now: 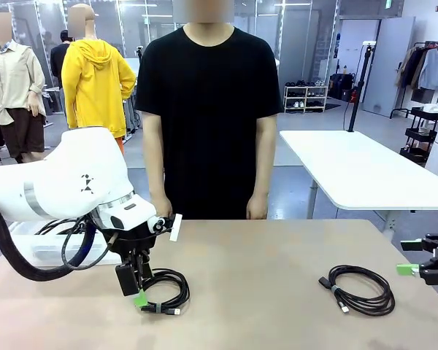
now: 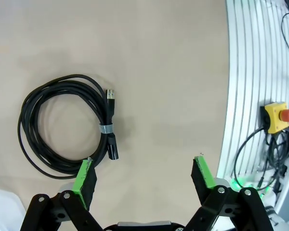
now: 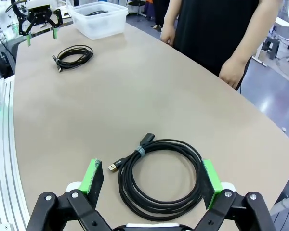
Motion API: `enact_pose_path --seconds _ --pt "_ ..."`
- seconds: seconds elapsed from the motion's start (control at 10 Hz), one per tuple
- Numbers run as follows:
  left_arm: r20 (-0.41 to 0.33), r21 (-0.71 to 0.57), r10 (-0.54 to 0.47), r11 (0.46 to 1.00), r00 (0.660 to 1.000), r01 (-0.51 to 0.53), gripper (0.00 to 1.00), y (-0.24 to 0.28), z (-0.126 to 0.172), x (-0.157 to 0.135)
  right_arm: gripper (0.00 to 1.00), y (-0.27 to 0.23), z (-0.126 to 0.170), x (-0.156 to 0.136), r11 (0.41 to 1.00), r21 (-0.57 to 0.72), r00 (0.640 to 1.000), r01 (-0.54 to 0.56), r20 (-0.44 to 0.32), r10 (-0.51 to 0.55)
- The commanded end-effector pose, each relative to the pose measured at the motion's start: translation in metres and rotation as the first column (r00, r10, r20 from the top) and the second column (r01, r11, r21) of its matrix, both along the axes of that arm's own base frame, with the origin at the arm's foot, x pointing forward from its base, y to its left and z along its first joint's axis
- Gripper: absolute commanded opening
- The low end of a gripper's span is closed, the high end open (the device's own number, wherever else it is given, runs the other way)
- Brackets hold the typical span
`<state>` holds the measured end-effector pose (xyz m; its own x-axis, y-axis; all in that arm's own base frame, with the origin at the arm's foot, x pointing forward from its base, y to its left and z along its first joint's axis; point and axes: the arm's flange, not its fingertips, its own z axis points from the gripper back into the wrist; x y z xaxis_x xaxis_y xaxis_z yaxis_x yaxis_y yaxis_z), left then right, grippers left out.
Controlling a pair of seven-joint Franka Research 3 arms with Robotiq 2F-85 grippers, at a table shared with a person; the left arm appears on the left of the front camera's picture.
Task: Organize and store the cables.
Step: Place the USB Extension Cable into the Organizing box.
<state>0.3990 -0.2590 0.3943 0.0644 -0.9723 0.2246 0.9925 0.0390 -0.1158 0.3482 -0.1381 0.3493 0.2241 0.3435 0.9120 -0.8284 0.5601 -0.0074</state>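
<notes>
Your left gripper (image 2: 144,168) and right gripper (image 3: 151,175) both gape wide, holding nothing. The left cable (image 2: 108,127) and right cable (image 3: 137,153) lie just beside them, with a clear bin (image 3: 98,26) beyond the left one.

Open left claw (image 2: 143,179) beside cable (image 2: 67,126)

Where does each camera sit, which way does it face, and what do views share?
Front view: between the arms, facing the person across the table; left arm shows, right jaws at the edge.
Left wrist view: straight down over the left cable; own open jaws below.
Right wrist view: above the right cable, looking along the table toward the bin; own open jaws.
Shared: both cables appear in front and right wrist views.
</notes>
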Motion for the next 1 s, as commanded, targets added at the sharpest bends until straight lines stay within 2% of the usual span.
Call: enact_pose_path --seconds 0.0,0.1,0.2,0.5,0.9 --pt "0.016 -0.004 0.004 1.0 1.0 -0.004 1.0 0.0 0.0 0.0 1.0 0.001 0.004 0.0 1.0 0.005 1.0 0.023 -0.009 -0.023" --pt "0.0 0.0 0.0 1.0 1.0 0.0 1.0 0.0 0.0 0.0 1.0 0.001 0.004 0.0 1.0 0.005 1.0 0.023 -0.009 -0.023" --pt "0.053 0.043 0.05 0.998 0.997 -0.052 1.0 -0.014 -0.017 0.009 1.0 0.001 0.004 0.0 1.0 0.005 1.0 0.023 -0.009 -0.023" --pt "0.126 0.03 0.109 0.993 0.986 -0.114 1.0 -0.026 -0.038 0.015 1.0 0.001 0.004 0.0 1.0 0.005 1.0 0.023 -0.009 -0.023" --pt "0.156 0.108 0.139 0.982 0.978 -0.157 1.0 -0.028 -0.061 0.014 1.0 0.001 0.004 0.0 1.0 0.005 1.0 0.023 -0.009 -0.023"
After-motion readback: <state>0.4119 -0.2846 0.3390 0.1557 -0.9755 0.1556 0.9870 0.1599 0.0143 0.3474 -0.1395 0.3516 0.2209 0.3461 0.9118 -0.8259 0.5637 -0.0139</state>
